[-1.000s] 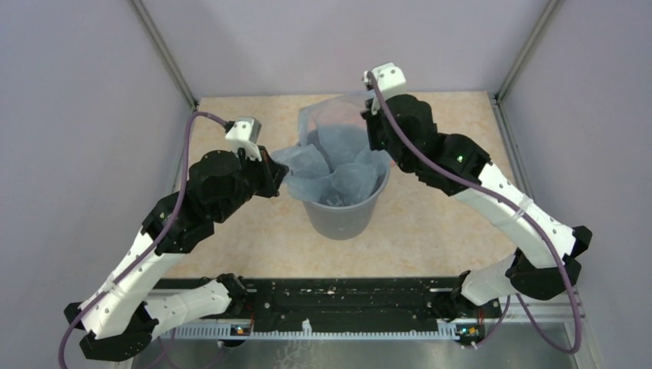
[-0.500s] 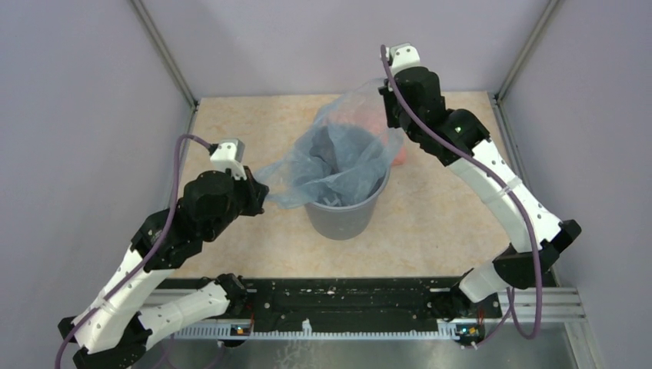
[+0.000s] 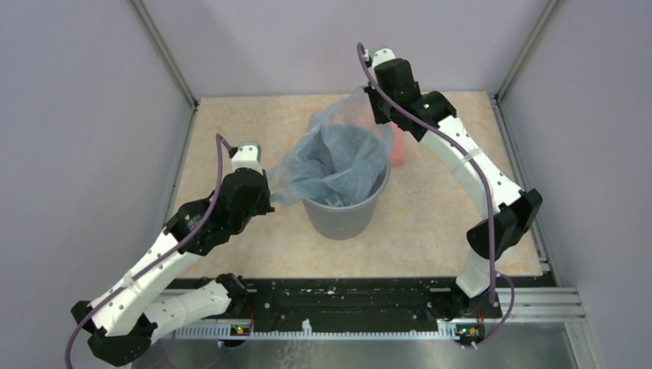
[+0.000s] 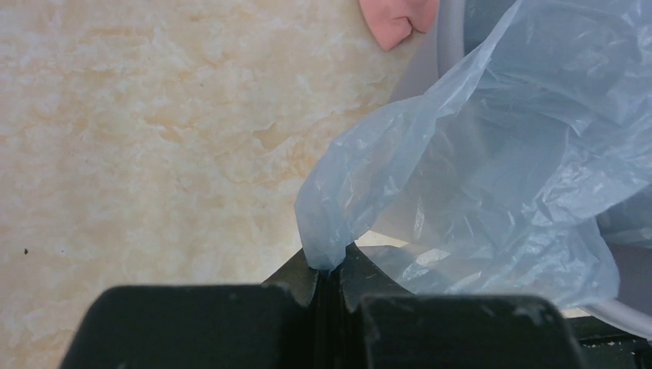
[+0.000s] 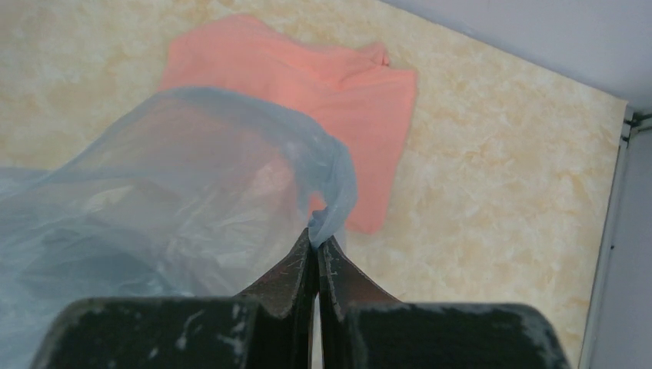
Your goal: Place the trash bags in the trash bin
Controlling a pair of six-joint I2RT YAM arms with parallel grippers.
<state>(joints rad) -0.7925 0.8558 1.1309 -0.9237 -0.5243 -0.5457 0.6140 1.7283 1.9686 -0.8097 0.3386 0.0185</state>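
Two pinch points on one pale-blue trash bag (image 3: 338, 157): left gripper (image 4: 329, 269) clamped on its near-left hem, right gripper (image 5: 314, 242) clamped on its far hem, higher. Bag body sags in the grey trash bin (image 3: 342, 219) between them.
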